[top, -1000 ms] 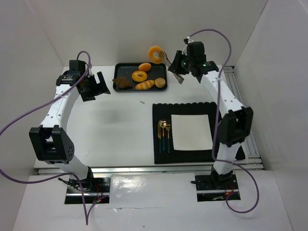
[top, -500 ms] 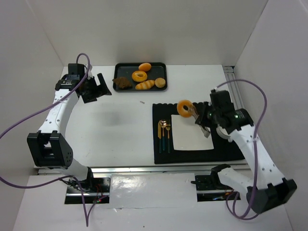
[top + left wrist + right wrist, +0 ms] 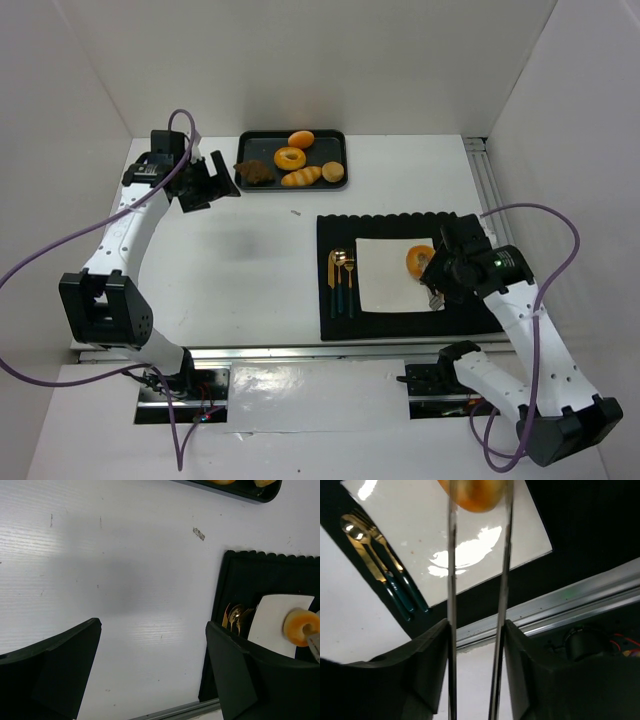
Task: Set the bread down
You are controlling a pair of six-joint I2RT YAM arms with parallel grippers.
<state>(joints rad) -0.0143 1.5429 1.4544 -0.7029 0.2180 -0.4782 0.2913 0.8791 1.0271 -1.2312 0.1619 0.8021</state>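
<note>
A golden ring-shaped bread (image 3: 419, 262) is between the metal tongs (image 3: 451, 580) that my right gripper (image 3: 441, 277) is easing open. The bread rests on the right part of the white plate (image 3: 385, 280) on the black mat (image 3: 480, 312). In the right wrist view the bread (image 3: 472, 495) shows at the top between the tong arms, above the plate (image 3: 445, 535); my right gripper (image 3: 475, 630) loosens its hold on the tong arms. The bread also shows in the left wrist view (image 3: 300, 626). My left gripper (image 3: 207, 181) is open and empty, left of the tray; its jaws (image 3: 152, 630) stand wide over bare table.
A black tray (image 3: 341, 142) at the back holds several other breads, among them a ring (image 3: 290, 158) and a dark piece (image 3: 256, 172). Gold cutlery with teal handles (image 3: 342, 282) lies on the mat left of the plate. Walls close in on both sides.
My right arm has swung from the tray at the back down to the plate, carrying the ring bread in the tongs. The left arm has only shifted slightly.
</note>
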